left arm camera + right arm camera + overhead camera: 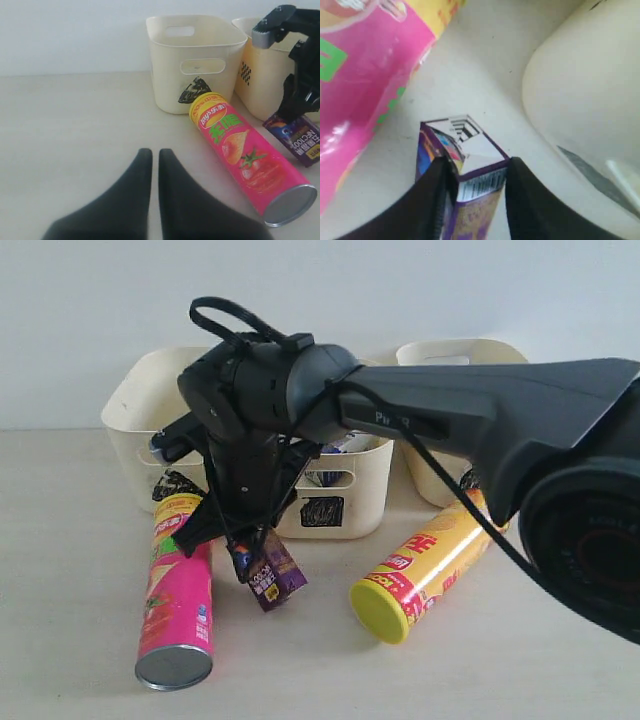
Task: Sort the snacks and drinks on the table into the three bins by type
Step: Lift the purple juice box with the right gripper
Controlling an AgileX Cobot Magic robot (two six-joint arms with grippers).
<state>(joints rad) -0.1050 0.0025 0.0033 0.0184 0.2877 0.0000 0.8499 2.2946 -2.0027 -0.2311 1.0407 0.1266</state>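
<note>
right tool (474,172) closing on the purple carton (470,147), just beside the pink chip can (178,602)
carton tilted, long axis running up into the tool; left tool (151,162) closed, empty, across the can from it

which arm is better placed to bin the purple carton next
Right. The right gripper is closing on the purple carton just in front of the bins; the left gripper is shut, empty, away from it.
</note>
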